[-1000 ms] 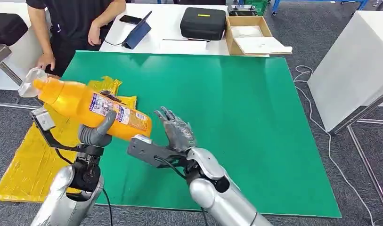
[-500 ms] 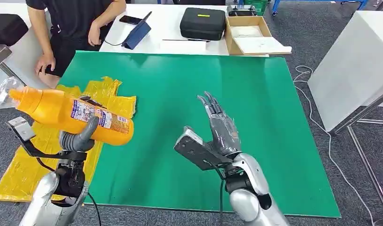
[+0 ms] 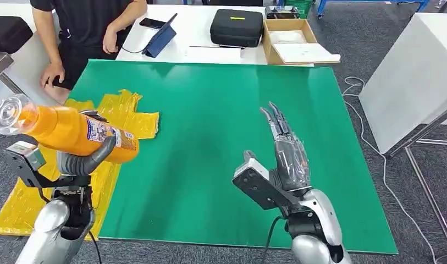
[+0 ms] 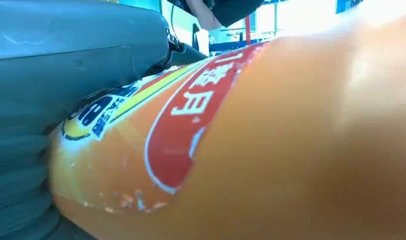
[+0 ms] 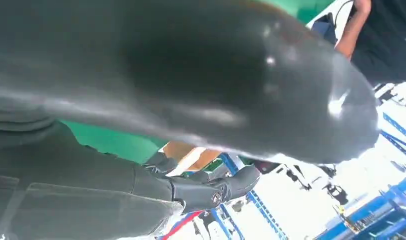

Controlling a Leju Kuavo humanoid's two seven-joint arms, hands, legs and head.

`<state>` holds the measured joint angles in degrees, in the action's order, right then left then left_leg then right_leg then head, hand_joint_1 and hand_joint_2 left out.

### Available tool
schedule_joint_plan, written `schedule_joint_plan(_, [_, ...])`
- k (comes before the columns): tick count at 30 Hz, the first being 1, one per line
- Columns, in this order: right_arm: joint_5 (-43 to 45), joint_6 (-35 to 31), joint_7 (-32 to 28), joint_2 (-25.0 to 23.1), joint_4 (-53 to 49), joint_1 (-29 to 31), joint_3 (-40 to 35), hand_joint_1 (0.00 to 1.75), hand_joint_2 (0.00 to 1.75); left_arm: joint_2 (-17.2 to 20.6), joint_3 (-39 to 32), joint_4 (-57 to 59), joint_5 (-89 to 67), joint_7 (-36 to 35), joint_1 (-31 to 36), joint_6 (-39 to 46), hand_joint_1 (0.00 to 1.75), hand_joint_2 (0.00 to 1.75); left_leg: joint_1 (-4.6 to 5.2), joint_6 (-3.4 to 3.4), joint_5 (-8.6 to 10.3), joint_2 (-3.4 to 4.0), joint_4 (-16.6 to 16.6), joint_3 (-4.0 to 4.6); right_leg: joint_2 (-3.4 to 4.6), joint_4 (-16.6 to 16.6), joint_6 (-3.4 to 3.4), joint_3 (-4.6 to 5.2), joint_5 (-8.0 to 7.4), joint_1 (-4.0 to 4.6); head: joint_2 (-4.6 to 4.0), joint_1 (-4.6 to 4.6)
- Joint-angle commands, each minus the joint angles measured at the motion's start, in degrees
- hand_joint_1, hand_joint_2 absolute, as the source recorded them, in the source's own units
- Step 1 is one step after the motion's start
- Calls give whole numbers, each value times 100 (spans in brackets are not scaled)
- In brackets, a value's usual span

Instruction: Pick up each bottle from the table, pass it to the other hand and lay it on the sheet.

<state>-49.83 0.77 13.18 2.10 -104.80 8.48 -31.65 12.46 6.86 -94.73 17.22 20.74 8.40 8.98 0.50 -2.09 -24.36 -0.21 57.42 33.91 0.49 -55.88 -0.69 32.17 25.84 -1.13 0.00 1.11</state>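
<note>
The left hand (image 3: 81, 160) grips the bottle (image 3: 72, 131) around its lower body and holds it up in the air, on its side, over the left edge of the green table (image 3: 221, 110) and the yellow sheet (image 3: 119, 113). The bottle is orange plastic with a clear cap (image 3: 7, 114) pointing out to the left. It wears a busy label in blue, white and red. Up close in the left wrist view, the label (image 4: 191, 130) shows a red panel edged in white with white characters, beside a yellow and blue patch, and the orange surface has small scuffs near the grey thumb (image 4: 76, 65). The sheet is crumpled and lies on the table, along its left edge. The right hand (image 3: 287, 151) is raised over the table, holding nothing, fingers straight and close together. A person (image 3: 86, 25) sits at the far left corner.
</note>
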Motion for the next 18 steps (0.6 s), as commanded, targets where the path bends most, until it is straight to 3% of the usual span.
schedule_joint_plan(1, [1,10,-13,186,-70,16,76,0,0,14,33,363,-32,6,275,10,175,175,-6,13,2,-11,-1,-6,-15,5,8,-12,0,6,0,0])
schedule_joint_plan(6, [1,10,-13,186,-70,16,76,0,0,14,33,363,-32,6,275,10,175,175,-6,16,-1,-11,-2,-12,-15,6,9,-18,2,6,0,2])
schedule_joint_plan(12, [-2,167,-170,372,-433,-247,391,0,0,581,332,1109,-5157,-669,618,1720,175,175,-5,13,2,-21,-1,-9,-24,4,8,-15,3,5,0,2])
schedule_joint_plan(14, [94,169,-276,458,-370,-222,386,0,0,841,375,1559,-6020,-723,678,1798,175,175,-4,16,3,-16,-5,-17,-20,6,9,-21,2,4,0,2])
schedule_joint_plan(18, [337,119,-448,607,-182,-137,349,0,0,1186,354,2793,-6296,-539,775,1950,175,175,-2,12,3,-2,-9,-22,-6,6,7,-21,-1,2,0,0])
